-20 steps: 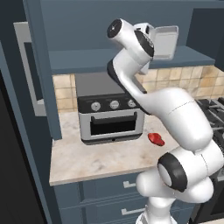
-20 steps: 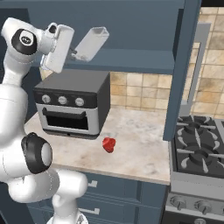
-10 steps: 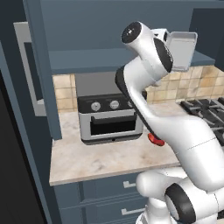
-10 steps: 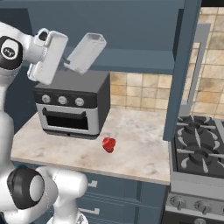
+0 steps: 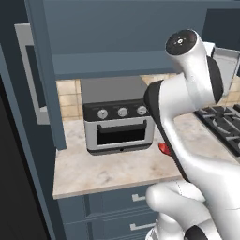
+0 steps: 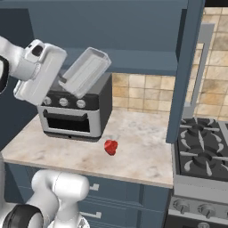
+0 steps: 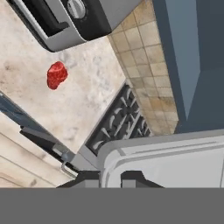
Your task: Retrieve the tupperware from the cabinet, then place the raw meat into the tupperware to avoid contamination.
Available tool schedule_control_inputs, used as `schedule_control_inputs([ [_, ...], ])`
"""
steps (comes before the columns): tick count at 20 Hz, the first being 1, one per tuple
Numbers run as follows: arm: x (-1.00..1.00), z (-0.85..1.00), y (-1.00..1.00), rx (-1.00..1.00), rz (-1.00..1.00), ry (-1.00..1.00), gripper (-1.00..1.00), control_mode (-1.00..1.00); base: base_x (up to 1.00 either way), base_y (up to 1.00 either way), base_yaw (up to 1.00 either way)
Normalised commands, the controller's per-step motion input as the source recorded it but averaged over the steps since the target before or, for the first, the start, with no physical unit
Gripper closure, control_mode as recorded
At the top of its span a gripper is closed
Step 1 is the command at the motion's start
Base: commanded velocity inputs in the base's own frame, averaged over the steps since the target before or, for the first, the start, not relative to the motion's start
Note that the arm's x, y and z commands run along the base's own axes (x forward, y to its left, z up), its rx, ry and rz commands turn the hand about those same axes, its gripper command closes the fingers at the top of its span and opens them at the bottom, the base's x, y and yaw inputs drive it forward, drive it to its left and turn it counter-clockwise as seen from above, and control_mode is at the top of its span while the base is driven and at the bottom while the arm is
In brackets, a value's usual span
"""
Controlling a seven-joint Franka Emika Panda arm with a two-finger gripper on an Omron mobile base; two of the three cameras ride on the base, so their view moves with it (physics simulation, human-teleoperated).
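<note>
Cabinet door: swung open at 9 o'clock in the left base view, its silver handle partly cut off behind the door's edge; the other door stands open at 2 o'clock in the right base view.
Toaster oven: sits on the counter at centre-left, three knobs showing; the arm covers its right edge in the left base view.
Raw meat: there it is, a red lump lying on the marble just in front of the oven's right corner, at 6 o'clock of the right base view; in the left base view the arm hides all but a red sliver; in the hand view it sits at 10 o'clock, well apart from the container.
Gripper: the fingertips themselves are hard to make out behind the container's rim, but the jaws are pinched tight on the tupperware's edge.
Tupperware: up in the air, above the oven's top, held clear of the counter; its long axis runs from 7 o'clock up to 1 o'clock in the right base view, open face tilted toward the camera. In the left base view just a pale corner peeks out at 2 o'clock behind the arm. In the hand view its rim is cut off at the bottom and right.
Stove: burners at 4 o'clock, cropped by the frame.
</note>
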Motion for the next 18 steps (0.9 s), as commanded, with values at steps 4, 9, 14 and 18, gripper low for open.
schedule_control_inputs([
  [4,-0.79,-0.09,-0.14,0.12,-0.01,0.0,1.0,-1.0,0.0,0.0,0.0],
  [9,-0.3,-0.32,-0.13,0.13,-0.01,0.03,1.0,-1.0,0.0,0.0,0.0],
  [14,0.01,-0.63,-0.61,0.18,-0.05,0.19,1.0,-1.0,0.0,0.0,0.0],
  [18,0.15,-0.64,-0.6,0.13,-0.04,0.23,1.0,-1.0,0.0,0.0,0.0],
])
